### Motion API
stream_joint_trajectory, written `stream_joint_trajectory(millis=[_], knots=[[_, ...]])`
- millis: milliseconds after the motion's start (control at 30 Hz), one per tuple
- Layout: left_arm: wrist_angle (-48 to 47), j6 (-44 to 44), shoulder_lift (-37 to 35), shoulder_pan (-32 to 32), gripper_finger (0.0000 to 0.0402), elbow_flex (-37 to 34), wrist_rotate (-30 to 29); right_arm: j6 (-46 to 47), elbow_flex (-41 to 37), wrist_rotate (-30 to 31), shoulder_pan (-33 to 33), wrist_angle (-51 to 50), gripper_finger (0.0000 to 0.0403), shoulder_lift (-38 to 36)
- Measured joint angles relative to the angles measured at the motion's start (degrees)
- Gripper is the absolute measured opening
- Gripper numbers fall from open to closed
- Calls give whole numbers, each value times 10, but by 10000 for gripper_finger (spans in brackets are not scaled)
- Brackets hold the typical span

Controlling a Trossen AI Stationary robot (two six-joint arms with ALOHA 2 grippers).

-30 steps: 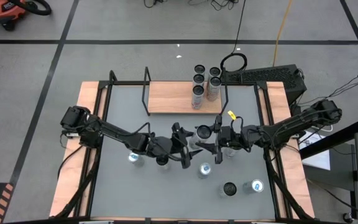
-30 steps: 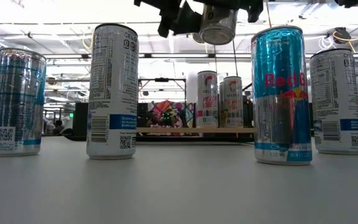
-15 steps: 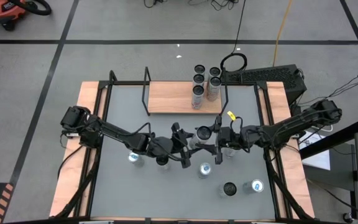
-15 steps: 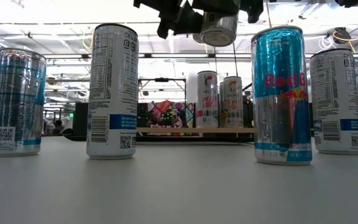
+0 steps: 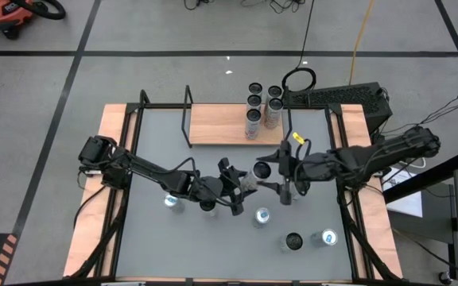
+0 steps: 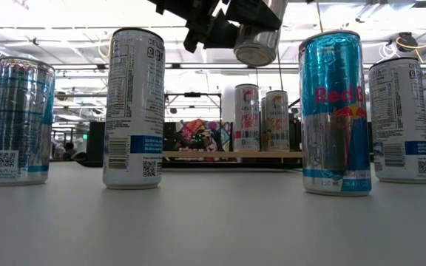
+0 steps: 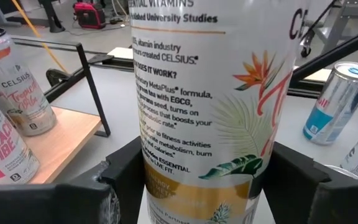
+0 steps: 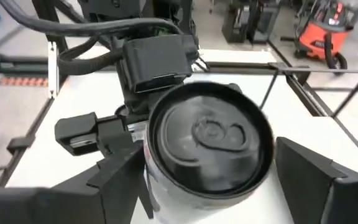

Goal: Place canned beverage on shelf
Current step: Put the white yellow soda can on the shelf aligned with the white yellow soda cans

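A white Celsius can [image 7: 204,93] hangs above the table's middle, with my left gripper [image 5: 243,184] shut on it; the low view shows the can's underside [image 6: 256,46] high up. My right gripper [image 5: 283,171] is open. Its fingers [image 8: 309,177] stand on either side of the can's top end [image 8: 211,138], and I see no touch. The shelf [image 5: 217,125], a light-wood board with black rod ends, lies at the table's far edge. Several cans [image 5: 254,119] stand on its right end. My left gripper pinches the can's side wall, low on the body near the gold band [image 7: 197,193], between its two fingers [image 7: 120,180]. The fingers come nearly level from the table's left and lie across the can. The can is lifted clear and tilted, its top [image 5: 262,169] toward my right gripper.
Loose cans stand on the grey tabletop: two near the left arm [image 5: 172,202] [image 5: 207,206], one at the middle front [image 5: 261,216], two at the front right [image 5: 293,241] [image 5: 327,237]. In the low view they rise as tall obstacles [image 6: 333,111]. The shelf's left part is bare wood.
My right gripper has spread its fingers off the can's top end, risen, and tipped up toward level, drawing slightly toward the table's right. The can stays in my left gripper, now tilted a little more.
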Motion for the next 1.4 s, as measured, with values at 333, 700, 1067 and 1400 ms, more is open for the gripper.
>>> stream_joint_trajectory(millis=[333,700,1067,1400], knots=[[6,7,4,-2,252,0,-4,8,96,-98,-33,-117,282,28],[3,0,4,-1,252,0,1,3,96,-119,-48,-128,281,60],[-9,0,4,-1,252,0,0,-12,96,-119,-48,-132,256,60],[-12,0,4,-1,252,0,0,-8,96,-121,-48,-138,225,60]])
